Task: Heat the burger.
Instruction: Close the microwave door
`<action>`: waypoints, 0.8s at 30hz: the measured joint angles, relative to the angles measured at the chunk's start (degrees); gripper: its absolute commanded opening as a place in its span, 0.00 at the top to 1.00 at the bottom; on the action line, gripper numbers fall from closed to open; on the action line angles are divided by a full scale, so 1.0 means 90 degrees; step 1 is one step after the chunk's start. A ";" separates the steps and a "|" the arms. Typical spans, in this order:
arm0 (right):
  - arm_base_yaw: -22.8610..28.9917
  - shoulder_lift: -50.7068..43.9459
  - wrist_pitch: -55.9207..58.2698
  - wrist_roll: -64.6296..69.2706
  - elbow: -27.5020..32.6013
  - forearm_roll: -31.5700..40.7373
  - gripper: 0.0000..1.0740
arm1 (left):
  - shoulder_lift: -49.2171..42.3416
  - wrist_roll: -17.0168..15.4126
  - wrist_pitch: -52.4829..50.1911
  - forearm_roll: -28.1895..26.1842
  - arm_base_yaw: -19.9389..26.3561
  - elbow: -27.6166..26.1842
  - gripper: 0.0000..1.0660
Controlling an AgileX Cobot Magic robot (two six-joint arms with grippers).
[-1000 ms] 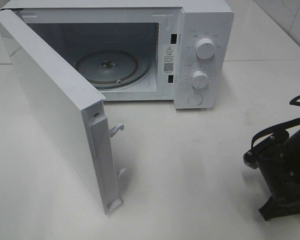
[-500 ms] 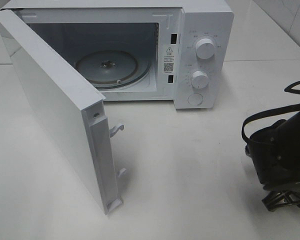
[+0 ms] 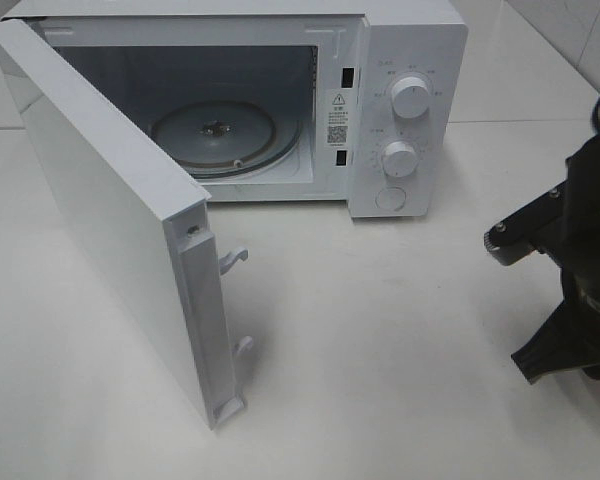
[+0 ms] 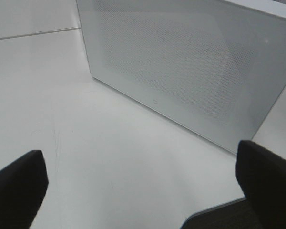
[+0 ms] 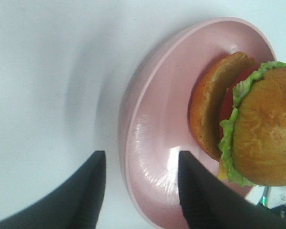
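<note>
Right claw parted, straddling pink plate rim; seat deep, clamp firmly, keep burger level. Left claw wide apart.

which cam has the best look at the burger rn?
Right wrist: the burger lies on the pink plate, bun and lettuce clear. Exterior high and left wrist show none of it.

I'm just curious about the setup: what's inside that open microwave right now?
Only a round glass turntable lies on the floor of the microwave, with nothing on it. The open door hides the cavity's front left corner. The burger sits outside on a pink plate.
</note>
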 measured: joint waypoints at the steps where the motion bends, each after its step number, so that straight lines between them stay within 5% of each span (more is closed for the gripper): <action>1: 0.0000 0.0000 0.0000 0.0000 0.0000 0.0000 0.55 | 0.0000 0.0000 0.0000 0.0000 0.0000 0.0000 0.04; 8: 0.0000 -0.1267 0.0019 -0.1203 -0.0223 0.0828 0.51 | 0.0000 0.0000 0.0000 0.0000 0.0000 0.0000 0.04; 15: 0.0000 -0.2636 0.0057 -0.2534 -0.0299 0.1617 0.30 | 0.0000 0.0000 0.0000 0.0000 0.0000 0.0000 0.04; 24: 0.0000 -0.3852 0.0649 -0.3189 -0.0299 0.2585 0.30 | 0.0000 0.0000 0.0000 0.0000 0.0000 0.0000 0.04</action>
